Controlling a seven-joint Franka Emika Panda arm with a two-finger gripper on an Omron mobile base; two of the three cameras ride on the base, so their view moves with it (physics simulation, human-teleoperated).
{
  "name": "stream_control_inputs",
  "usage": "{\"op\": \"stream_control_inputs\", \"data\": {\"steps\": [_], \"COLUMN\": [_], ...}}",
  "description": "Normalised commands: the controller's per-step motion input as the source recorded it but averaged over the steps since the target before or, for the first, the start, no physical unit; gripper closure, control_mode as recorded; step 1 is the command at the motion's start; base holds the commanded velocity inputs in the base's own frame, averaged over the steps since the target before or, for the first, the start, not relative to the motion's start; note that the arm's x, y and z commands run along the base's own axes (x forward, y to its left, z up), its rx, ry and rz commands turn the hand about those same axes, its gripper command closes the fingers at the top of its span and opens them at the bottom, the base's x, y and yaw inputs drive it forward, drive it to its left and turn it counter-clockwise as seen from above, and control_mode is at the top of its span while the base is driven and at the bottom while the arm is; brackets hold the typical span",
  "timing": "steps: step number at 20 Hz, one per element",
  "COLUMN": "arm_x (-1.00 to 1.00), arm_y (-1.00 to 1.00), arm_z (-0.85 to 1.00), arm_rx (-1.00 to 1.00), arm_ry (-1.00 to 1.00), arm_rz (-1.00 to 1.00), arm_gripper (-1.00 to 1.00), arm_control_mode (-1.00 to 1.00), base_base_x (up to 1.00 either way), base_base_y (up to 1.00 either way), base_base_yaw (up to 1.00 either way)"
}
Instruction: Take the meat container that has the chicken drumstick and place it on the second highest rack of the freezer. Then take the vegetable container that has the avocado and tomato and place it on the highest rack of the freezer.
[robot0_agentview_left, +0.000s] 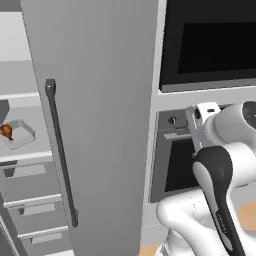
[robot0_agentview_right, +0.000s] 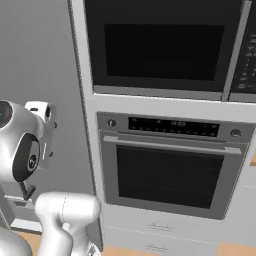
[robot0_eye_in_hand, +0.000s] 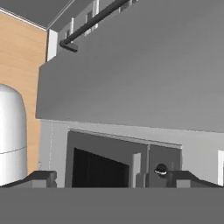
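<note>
The freezer (robot0_agentview_left: 22, 165) stands at the far left of the left base view. Its grey door (robot0_agentview_left: 100, 125) with the long dark bar handle (robot0_agentview_left: 60, 150) is swung open. On a light-grey shelf inside sits the meat container (robot0_agentview_left: 19, 135), holding the orange-brown chicken drumstick (robot0_agentview_left: 6, 131), with another shelf board (robot0_agentview_left: 20, 95) above it. The vegetable container with the avocado and tomato is out of view. My gripper (robot0_eye_in_hand: 116, 179) is open with nothing between its fingertips (robot0_eye_in_hand: 40, 178). It hangs in front of the lower oven, right of the door and far from the container.
More open shelves fill the freezer below the container's shelf. Two black-fronted ovens are stacked right of the freezer, the upper oven (robot0_agentview_right: 165, 50) above the lower oven (robot0_agentview_right: 167, 170), which has a bar handle and knobs. The open door stands between my arm (robot0_agentview_left: 215, 175) and the shelves.
</note>
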Motion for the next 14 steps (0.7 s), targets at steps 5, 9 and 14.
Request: {"op": "stream_control_inputs", "data": {"steps": [5,9,14], "arm_x": [0.0,0.0,0.0], "arm_y": [0.0,0.0,0.0], "arm_z": [0.0,0.0,0.0], "arm_rx": [0.0,0.0,0.0], "arm_ry": [0.0,0.0,0.0], "arm_rz": [0.0,0.0,0.0], "arm_gripper": [-1.0,-1.0,-1.0], "arm_control_mode": [1.0,1.0,1.0], "base_base_x": [0.0,0.0,0.0], "base_base_y": [-1.0,-1.0,-1.0], "base_base_yaw": [0.0,0.0,0.0]}}
